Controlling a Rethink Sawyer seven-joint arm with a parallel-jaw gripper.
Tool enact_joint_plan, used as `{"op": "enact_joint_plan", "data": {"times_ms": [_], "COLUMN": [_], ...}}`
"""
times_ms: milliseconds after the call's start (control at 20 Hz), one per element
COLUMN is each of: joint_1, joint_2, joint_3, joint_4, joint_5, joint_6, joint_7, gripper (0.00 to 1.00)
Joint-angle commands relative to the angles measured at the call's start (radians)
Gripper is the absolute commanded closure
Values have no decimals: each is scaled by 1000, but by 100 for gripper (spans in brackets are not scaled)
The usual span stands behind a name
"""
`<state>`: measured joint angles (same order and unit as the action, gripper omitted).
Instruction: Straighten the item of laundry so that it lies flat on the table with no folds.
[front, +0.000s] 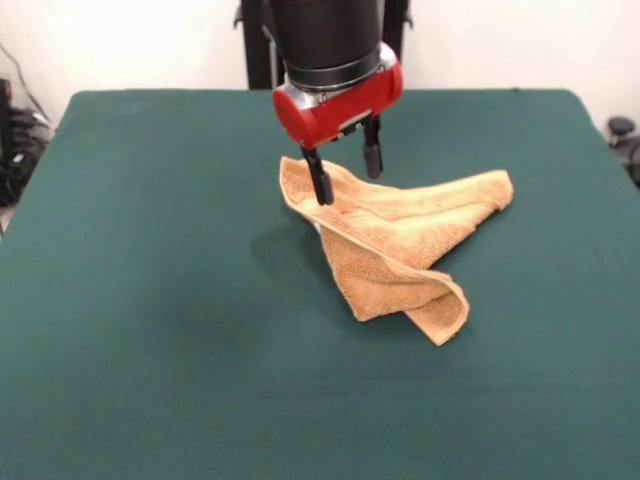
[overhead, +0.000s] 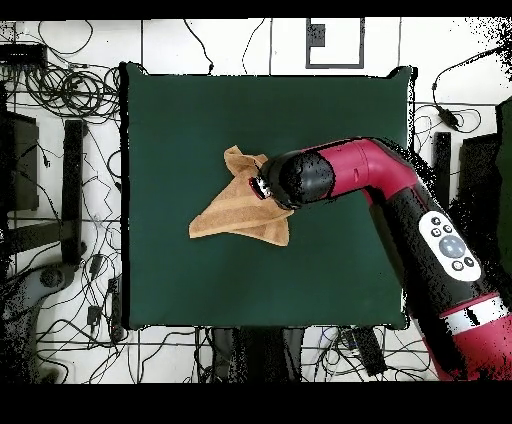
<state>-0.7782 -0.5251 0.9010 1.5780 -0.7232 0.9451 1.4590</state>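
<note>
around the table (overhead: 150, 290), cables and dark gear litter the floor (overhead: 60, 330) in the overhead view, where the red arm (overhead: 400, 200) hides the one towel's (front: 400, 250) 3 o'clock end. near mid-table, the crumpled towel (folded over itself) runs long from 10 to 4 o'clock in the front view. gripper (front: 345, 175) fingers spread apart, one tip hovering well above the towel's edge.

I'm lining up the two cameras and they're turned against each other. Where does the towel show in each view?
Front view: the towel lies folded right of the table's middle, one pointed end toward the picture's bottom, with the open gripper at its upper left corner.
Overhead view: the towel lies left of the table's middle, partly under the red arm.
Shared landmark: the gripper's red wrist at the towel's edge.
</note>
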Motion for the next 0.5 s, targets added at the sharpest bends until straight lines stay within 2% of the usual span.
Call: {"op": "enact_joint_plan", "data": {"times_ms": [50,350,500], "joint_1": [35,44,53], "joint_2": [21,48,73], "joint_3": [-15,-20,-42], "joint_4": [-6,15,-5], "joint_5": [-47,-43,-27], "joint_6": [66,89,112], "joint_7": [-294,-303,-264], "gripper": [0,0,0]}}
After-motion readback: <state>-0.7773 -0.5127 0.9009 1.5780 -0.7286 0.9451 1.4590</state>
